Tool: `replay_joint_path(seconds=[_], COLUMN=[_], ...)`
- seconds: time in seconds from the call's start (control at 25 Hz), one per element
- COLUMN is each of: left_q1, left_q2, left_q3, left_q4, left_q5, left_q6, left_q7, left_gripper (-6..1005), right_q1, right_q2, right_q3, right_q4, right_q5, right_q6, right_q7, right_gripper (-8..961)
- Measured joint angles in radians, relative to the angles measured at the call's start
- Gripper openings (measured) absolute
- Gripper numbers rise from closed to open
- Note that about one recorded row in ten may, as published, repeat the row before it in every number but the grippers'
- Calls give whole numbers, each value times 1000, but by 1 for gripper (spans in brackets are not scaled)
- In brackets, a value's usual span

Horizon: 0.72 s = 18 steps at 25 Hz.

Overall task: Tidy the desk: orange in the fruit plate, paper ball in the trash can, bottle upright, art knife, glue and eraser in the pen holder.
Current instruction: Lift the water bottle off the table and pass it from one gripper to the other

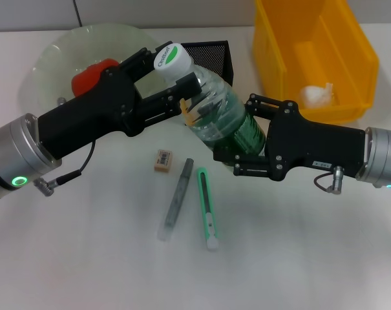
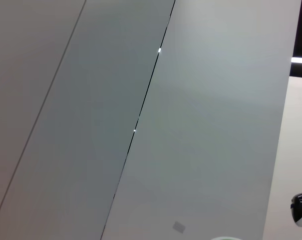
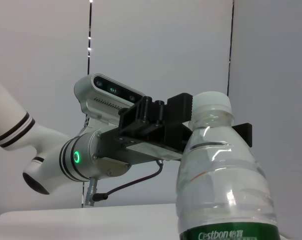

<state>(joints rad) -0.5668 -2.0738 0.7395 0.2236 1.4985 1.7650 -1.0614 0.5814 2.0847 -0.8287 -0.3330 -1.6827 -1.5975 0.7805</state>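
Both grippers grasped the bottle at centre: left gripper at its neck, right gripper around its body. Plate at 10 o'clock held the orange; yellow bin at 2 o'clock held the paper ball.

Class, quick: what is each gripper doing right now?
Left gripper: shut on the bottle, near its cap.
Right gripper: shut on the bottle's lower body.

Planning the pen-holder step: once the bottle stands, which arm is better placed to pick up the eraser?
Probably left: the eraser lies just below the left hand, on its side of the bottle. The right hand sits farther across.
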Motion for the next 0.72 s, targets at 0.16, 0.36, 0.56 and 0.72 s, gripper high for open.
replay_joint_path(seconds=[0.16,0.36,0.56,0.72], left_q1=[0,3,2,1], left_q2=[0,0,-1,-2], left_q3=[0,-6,-7,-8], left_q4=[-2,-13,-27,-30], left_q5=[0,-1,-2,-6], left_q6=[0,6,1,2], left_q7=[0,1,19,25], left_gripper=[850,850,850,850], right_q1=[6,9,14,14], right_q2=[1,1,1,1], right_q3=[-1,0,6,6], right_q4=[11,20,36,36], right_q5=[0,0,0,7], right_q6=[0,0,1,1], right_q7=[0,-10,-22,-23], right_gripper=[763,763,763,763])
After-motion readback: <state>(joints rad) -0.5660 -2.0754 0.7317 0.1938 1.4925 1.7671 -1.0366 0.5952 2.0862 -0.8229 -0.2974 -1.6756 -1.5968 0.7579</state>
